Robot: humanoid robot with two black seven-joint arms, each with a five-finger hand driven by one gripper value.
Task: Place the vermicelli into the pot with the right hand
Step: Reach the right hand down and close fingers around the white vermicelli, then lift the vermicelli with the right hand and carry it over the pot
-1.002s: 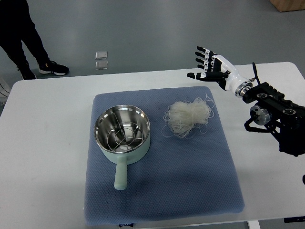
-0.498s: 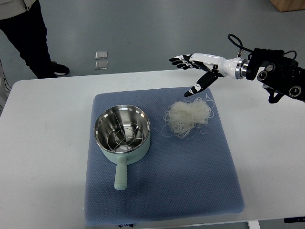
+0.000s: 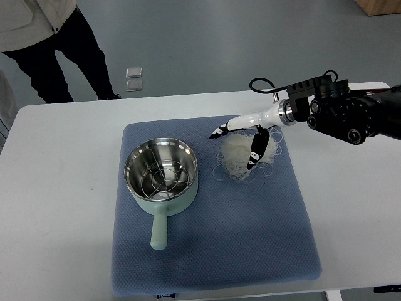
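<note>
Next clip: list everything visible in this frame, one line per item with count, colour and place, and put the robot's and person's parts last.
pot: one, pale green outside with a steel inside, left half of the mat, handle pointing toward the near edge.
wire rack: one, silver, inside the pot.
vermicelli: one loose bundle, whitish, on the mat right of the pot.
mat: one, blue-grey, centre of the table.
table: one, white, fills most of the view.
floor tiles: two, small and grey, on the floor beyond the table.
box: one, brown, top right corner, partly cut off.
right hand: one, white and black, over the vermicelli, fingers spread.
person: one, dark trousers, standing top left.
</note>
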